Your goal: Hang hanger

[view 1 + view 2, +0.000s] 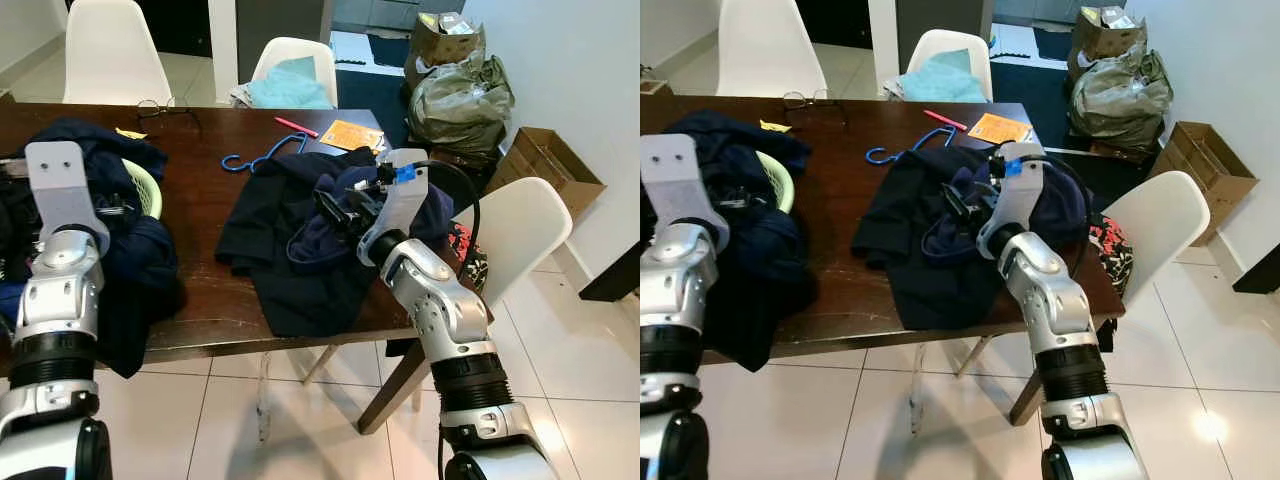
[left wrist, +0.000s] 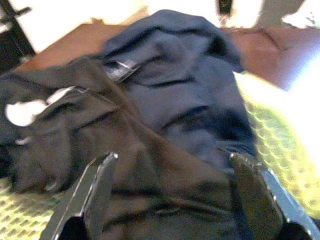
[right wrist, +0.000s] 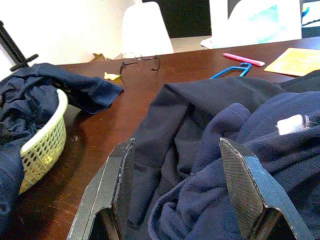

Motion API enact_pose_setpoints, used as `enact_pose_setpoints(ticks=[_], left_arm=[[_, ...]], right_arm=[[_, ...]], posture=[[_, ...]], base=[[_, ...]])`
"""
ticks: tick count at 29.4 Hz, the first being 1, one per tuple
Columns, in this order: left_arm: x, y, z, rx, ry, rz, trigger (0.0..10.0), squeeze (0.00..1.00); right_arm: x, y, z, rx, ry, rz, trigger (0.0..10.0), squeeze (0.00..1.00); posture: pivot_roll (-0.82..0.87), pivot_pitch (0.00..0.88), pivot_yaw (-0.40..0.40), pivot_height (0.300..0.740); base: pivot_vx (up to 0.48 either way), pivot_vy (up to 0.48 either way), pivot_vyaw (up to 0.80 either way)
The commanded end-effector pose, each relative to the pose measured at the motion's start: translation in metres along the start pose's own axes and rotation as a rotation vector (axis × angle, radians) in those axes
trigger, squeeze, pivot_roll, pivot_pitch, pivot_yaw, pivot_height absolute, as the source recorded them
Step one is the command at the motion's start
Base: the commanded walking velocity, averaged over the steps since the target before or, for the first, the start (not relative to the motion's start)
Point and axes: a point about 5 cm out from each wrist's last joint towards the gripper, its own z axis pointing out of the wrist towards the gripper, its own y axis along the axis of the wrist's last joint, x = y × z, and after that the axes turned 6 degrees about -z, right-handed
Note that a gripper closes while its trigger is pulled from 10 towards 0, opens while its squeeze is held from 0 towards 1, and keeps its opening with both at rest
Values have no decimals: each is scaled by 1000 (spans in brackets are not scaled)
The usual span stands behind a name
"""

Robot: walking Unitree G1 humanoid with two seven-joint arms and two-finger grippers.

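Hovering with fingers spread over the navy clothes (image 1: pixel 300 240) at frame centre: right gripper (image 3: pixel 185 195), gripping nothing. Hovering likewise spread over the clothes piled in the basket (image 1: pixel 148 188) at frame left: left gripper (image 2: pixel 172 195). Lying beyond, flat on the bench (image 1: pixel 200 160) at upper centre, partly tucked under the garment: blue hanger (image 1: pixel 262 155). Judging progress: barely beginning, hanger not yet picked up, nothing hanging, pickup and hanging both remaining.
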Motion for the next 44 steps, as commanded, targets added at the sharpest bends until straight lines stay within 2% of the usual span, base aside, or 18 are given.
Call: enact_pose_setpoints(ticks=[1,11,15,19,23,30,33,36,39,44], left_arm=[[21,-5,5,34,82,-51,10000,0],[30,-19,9,101,110,-151,10000,0],[37,-21,16,145,79,-268,10000,0],[35,-18,19,144,23,-317,10000,0],[36,-18,21,165,24,-385,10000,0],[42,-17,26,220,60,-390,10000,0],[42,-20,27,278,67,-457,10000,0],[42,-21,27,293,64,-486,10000,0],[41,-22,27,329,56,-551,10000,0],[41,-22,28,337,53,-568,10000,0]], right_arm=[[1,3,0,-1,15,-3,10000,0],[3,4,0,-5,32,-14,10000,0],[3,9,3,-18,39,-22,10000,0],[4,11,4,-26,42,-25,10000,0],[3,13,4,-31,48,-31,10000,0],[4,18,7,-39,68,-49,10000,0],[6,21,9,-45,85,-57,10000,0],[6,22,10,-47,89,-55,10000,0],[8,26,12,-55,97,-54,10000,0],[9,27,12,-57,99,-53,10000,0]], posture=[[43,183,-122,740],[42,179,-128,740],[42,173,-134,740],[40,169,-135,740],[37,166,-137,740],[30,160,-151,740],[30,157,-155,740],[29,158,-156,740],[28,162,-159,740],[28,164,-158,740]], base=[[0,0,0],[0,0,0],[0,0,0],[0,0,0],[0,0,0],[0,0,0],[0,0,0],[0,0,0],[0,0,0],[0,0,0]])
